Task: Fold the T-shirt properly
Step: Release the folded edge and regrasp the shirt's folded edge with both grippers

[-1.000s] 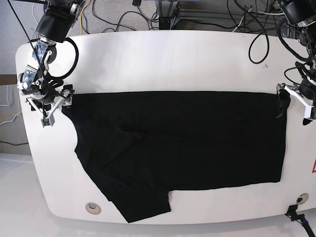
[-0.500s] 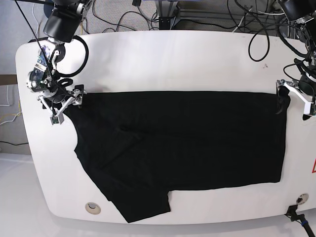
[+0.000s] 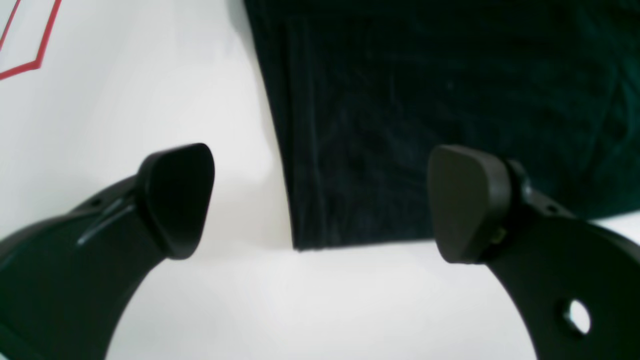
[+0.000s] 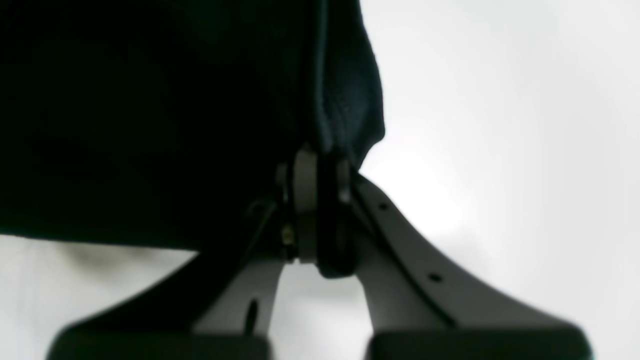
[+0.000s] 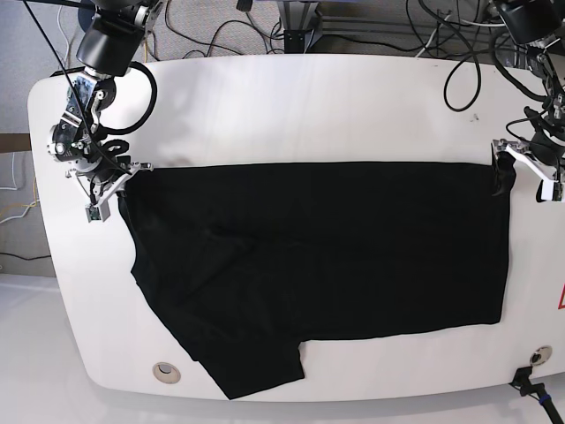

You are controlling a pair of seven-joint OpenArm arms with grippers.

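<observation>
T-shirt (image 5: 327, 265) corner hides the right gripper's (image 4: 320, 165) clamped jaws; left gripper (image 3: 320, 200) jaws gape wide.

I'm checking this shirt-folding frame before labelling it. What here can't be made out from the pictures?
- T-shirt print and collar: no view shows them; only plain black cloth faces up.
- Left hand in the base view: small, dark against the shirt corner; contact unclear.
- Right hand: shut on the shirt edge; right wrist view blurred, the cloth hides how much is caught.
- Table: near edge cut off by the base view.
</observation>
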